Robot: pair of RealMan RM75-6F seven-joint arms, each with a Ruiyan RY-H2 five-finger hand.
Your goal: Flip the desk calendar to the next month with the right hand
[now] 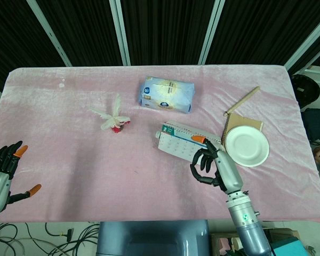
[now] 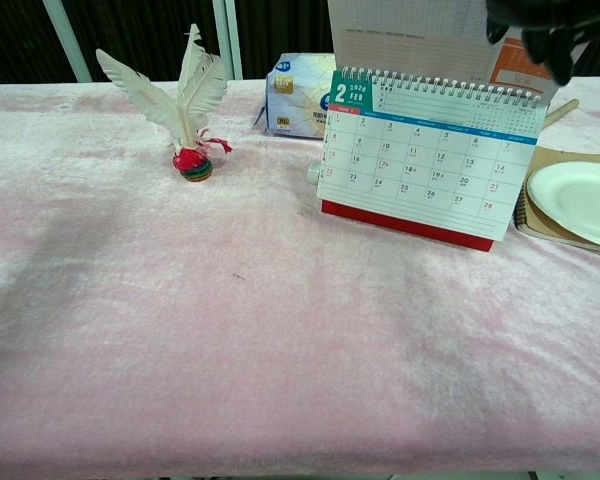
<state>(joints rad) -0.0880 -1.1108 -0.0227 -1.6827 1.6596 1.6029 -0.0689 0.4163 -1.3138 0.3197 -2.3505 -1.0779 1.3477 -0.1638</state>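
Note:
The desk calendar (image 1: 176,143) stands right of the table's middle. In the chest view the calendar (image 2: 420,170) shows a teal "2" page at its front. The turned page (image 2: 410,35) stands upright above the spiral. My right hand (image 2: 550,22) is at that page's upper right corner and holds it up with dark curled fingers. From the head view, the right hand (image 1: 212,164) hovers just in front of the calendar, with one orange fingertip (image 1: 198,138) over its top edge. My left hand (image 1: 4,173) hangs open off the table's front left corner.
A blue tissue pack (image 1: 166,94) lies behind the calendar. A feather shuttlecock (image 1: 115,118) stands to its left. A white plate (image 1: 247,145) sits on a spiral notebook (image 1: 230,127) just right of the calendar, and a wooden stick (image 1: 242,101) lies behind them.

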